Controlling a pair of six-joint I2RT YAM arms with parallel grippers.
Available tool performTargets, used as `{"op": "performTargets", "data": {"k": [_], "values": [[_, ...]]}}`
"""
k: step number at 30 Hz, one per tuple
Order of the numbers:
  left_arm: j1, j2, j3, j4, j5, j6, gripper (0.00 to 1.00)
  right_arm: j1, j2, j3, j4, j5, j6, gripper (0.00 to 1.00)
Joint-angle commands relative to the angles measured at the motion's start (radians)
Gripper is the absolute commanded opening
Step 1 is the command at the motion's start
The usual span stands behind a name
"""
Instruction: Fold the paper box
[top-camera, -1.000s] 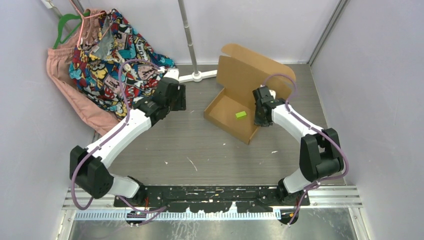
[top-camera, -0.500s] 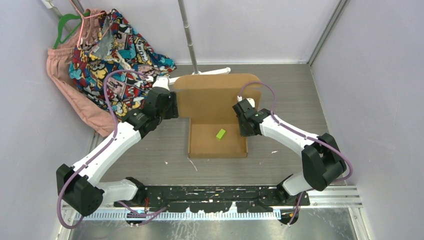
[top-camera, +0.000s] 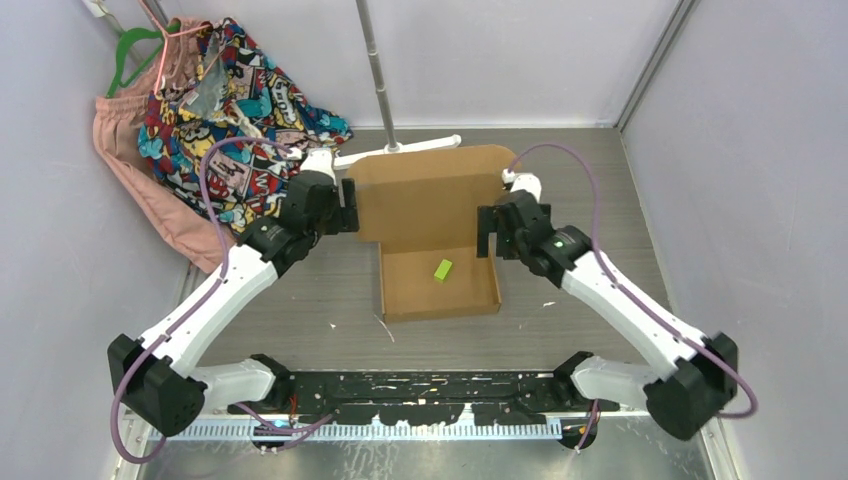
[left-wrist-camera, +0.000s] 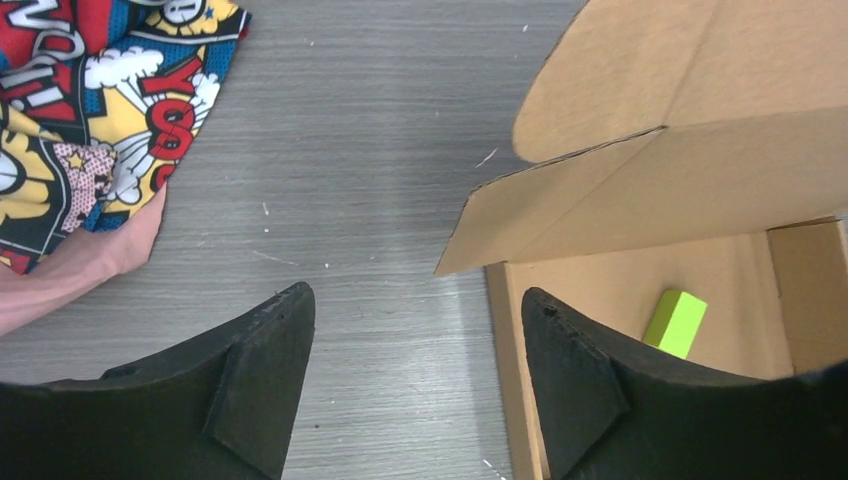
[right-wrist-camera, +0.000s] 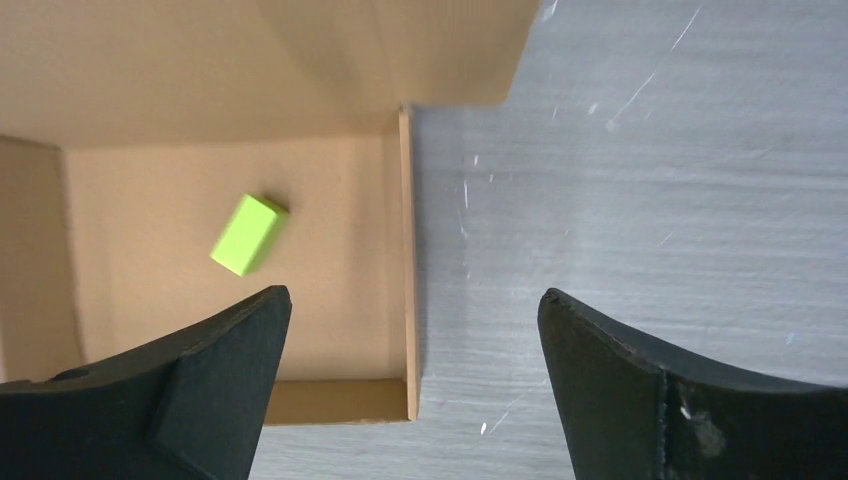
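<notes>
Corrugated paper box (top-camera: 430, 195) mid-frame seems light, stiff; pinch lid edges; left gripper (left-wrist-camera: 418, 295), right gripper (right-wrist-camera: 412, 292) gape empty

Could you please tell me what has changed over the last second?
The paper box slid from just right of centre to the centre and squared up, and its lid tipped forward. The right claw let go of its right wall and opened. The left claw came up beside the lid. The green block stays inside, and the clothes are unmoved.
</notes>
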Motion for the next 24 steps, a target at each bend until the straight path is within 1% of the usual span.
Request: {"op": "performTargets", "data": {"k": [1, 4, 7, 9, 10, 12, 13, 15, 18, 20, 22, 24], "values": [[0.006, -0.029, 0.081, 0.056, 0.038, 0.049, 0.79, 0.005, -0.144, 0.075, 0.068, 0.128, -0.058, 1.00], [0.011, -0.013, 0.124, 0.039, 0.060, 0.066, 0.89, 0.003, -0.177, 0.060, 0.177, 0.154, -0.175, 1.00], [0.018, 0.019, 0.151, 0.043, 0.089, 0.087, 0.95, -0.022, -0.119, 0.097, 0.212, 0.119, -0.261, 0.98], [0.029, 0.035, 0.162, 0.048, 0.130, 0.095, 0.97, -0.069, -0.048, 0.149, 0.196, 0.045, -0.275, 0.98], [0.034, 0.042, 0.166, 0.050, 0.148, 0.101, 0.98, -0.099, -0.021, 0.166, 0.196, -0.017, -0.292, 0.93], [0.039, 0.044, 0.174, 0.058, 0.168, 0.109, 0.98, -0.146, 0.019, 0.179, 0.221, -0.109, -0.328, 0.81], [0.041, 0.042, 0.179, 0.058, 0.176, 0.111, 0.98, -0.167, 0.036, 0.188, 0.226, -0.135, -0.337, 0.76], [0.045, 0.038, 0.183, 0.069, 0.189, 0.118, 0.97, -0.204, 0.054, 0.208, 0.235, -0.156, -0.359, 0.76], [0.053, 0.039, 0.203, 0.041, 0.192, 0.123, 0.94, -0.243, 0.033, 0.209, 0.254, -0.169, -0.395, 0.78], [0.060, 0.033, 0.205, 0.035, 0.196, 0.133, 0.93, -0.287, 0.024, 0.211, 0.266, -0.235, -0.396, 0.78], [0.073, 0.031, 0.209, 0.030, 0.204, 0.142, 0.92, -0.320, 0.025, 0.207, 0.288, -0.314, -0.442, 0.76], [0.089, 0.035, 0.213, 0.030, 0.225, 0.149, 0.91, -0.343, 0.023, 0.190, 0.333, -0.423, -0.466, 0.75]]}}
